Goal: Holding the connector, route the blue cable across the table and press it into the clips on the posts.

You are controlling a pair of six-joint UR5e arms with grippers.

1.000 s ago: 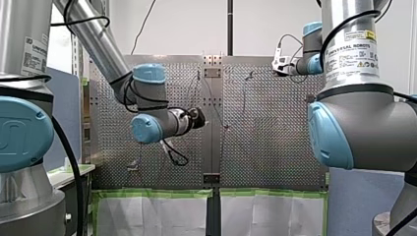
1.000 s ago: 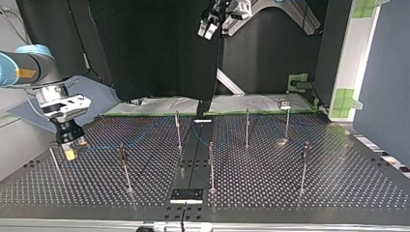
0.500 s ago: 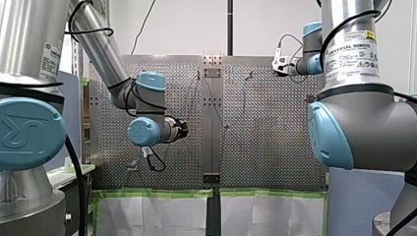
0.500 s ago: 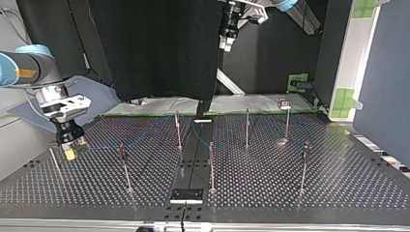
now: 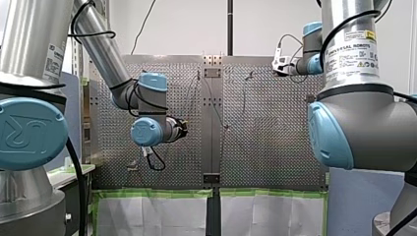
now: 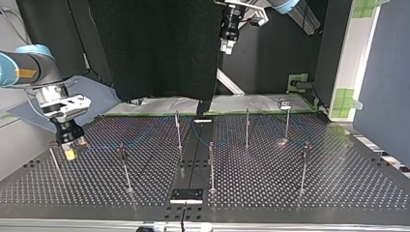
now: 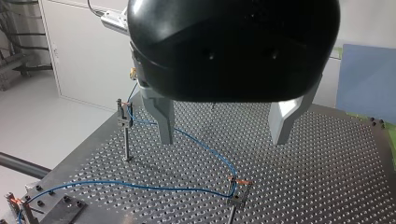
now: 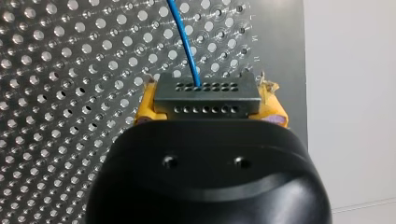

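In the right wrist view my right gripper (image 8: 208, 103) is shut on the grey connector (image 8: 207, 88), its yellow pads on both sides. The blue cable (image 8: 184, 41) leaves the connector over the perforated table. At the top view's left this gripper (image 6: 70, 151) hangs just above the table. The cable (image 7: 205, 148) sags from a post with a clip (image 7: 124, 122) to a nearer post (image 7: 236, 195) and on to a third (image 7: 17, 207). My left gripper (image 7: 224, 133) is open and empty, high above the table (image 6: 226, 46).
Several thin posts stand on the table, among them ones in the top view's middle (image 6: 177, 128), (image 6: 211, 164) and right (image 6: 304, 164). A black mounting plate (image 6: 186, 195) sits at the near edge. A dark curtain (image 6: 154, 48) hangs behind.
My left arm has drawn back, toward the front view's left and lower; in the top view its gripper shifted right. My right gripper holds still with the connector.
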